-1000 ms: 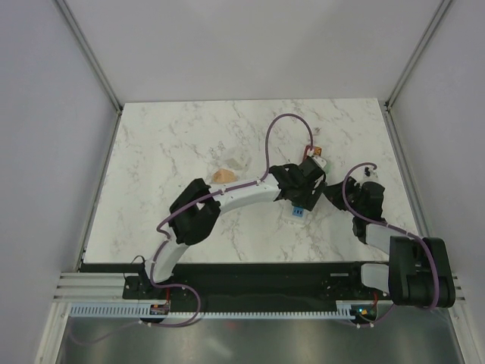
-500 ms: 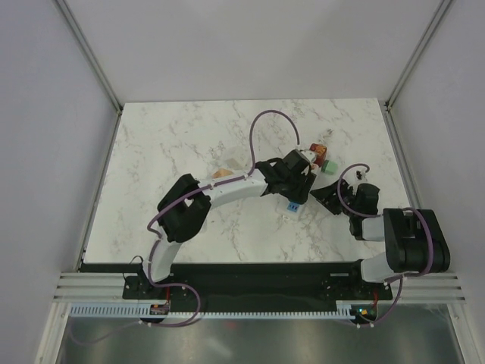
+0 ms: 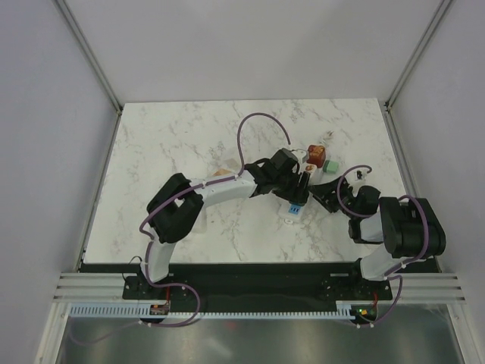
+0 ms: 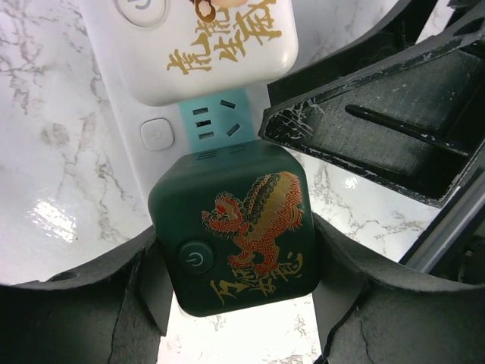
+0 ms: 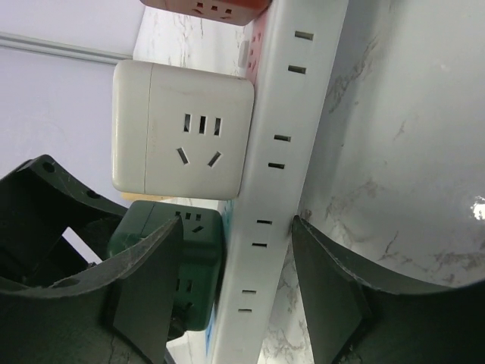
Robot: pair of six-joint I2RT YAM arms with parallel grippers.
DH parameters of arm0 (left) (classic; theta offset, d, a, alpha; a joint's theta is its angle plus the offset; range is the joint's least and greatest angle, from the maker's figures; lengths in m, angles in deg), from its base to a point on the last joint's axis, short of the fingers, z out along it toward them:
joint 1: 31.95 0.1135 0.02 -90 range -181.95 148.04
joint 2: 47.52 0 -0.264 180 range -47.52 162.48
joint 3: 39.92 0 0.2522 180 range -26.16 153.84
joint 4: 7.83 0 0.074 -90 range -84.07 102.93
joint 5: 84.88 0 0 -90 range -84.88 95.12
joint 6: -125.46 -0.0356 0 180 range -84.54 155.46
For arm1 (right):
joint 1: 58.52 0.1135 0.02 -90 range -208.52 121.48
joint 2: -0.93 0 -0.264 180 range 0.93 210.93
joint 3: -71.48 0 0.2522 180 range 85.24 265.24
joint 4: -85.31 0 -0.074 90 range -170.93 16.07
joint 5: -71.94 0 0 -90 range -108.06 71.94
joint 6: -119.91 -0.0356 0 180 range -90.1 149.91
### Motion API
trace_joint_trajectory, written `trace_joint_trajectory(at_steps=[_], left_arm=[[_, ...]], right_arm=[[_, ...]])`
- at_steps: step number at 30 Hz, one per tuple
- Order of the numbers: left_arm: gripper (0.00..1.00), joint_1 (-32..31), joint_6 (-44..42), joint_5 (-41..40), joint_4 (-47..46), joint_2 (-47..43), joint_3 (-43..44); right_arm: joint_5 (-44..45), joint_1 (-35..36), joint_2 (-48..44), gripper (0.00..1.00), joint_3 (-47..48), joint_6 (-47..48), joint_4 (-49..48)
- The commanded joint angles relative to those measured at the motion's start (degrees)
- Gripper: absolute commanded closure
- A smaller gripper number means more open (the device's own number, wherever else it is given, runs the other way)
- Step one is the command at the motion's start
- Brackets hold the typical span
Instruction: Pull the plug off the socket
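The socket [image 3: 295, 208] is a long white power strip lying slantwise at the table's middle right. In the left wrist view the socket [image 4: 125, 114] carries a dark green cube plug [image 4: 235, 227] with a gold and red beast on it, and a white cube plug [image 4: 197, 45] beside it. My left gripper [image 4: 239, 292] is shut on the dark green plug, one finger on each side, and shows from above [image 3: 298, 184]. My right gripper [image 5: 236, 224] is open, its jaws astride the socket's side [image 5: 276, 174] and the green plug [image 5: 193, 250]. It sits right of the socket [image 3: 327, 193].
A red cube plug [image 3: 315, 155] and a light green cube [image 3: 330, 164] sit at the socket's far end. A pale orange object [image 3: 222, 174] lies just beyond my left arm. Purple cables loop over both arms. Grey walls close in the table on three sides.
My left gripper has barely shifted along the socket. My right gripper has moved left, in against the socket. The red and light green cubes have stayed in view.
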Motion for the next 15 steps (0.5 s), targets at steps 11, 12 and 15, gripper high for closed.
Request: trace_joint_trajectory(at_steps=[11, 12, 15], left_arm=[[0.98, -0.4, 2.0, 7.0, -10.2, -6.2, -2.2], [0.98, -0.5, 1.9, 6.9, -10.3, -6.3, -2.3], [0.98, -0.5, 1.9, 7.5, -10.9, -6.5, -2.5]], right_arm=[[-4.4, 0.0, 5.0, 0.41, 0.4, -3.3, -7.7], [-4.7, -0.1, 5.3, 0.42, 0.5, -3.3, -7.4], [-4.9, 0.0, 6.2, 0.43, 1.0, -3.3, -7.0]])
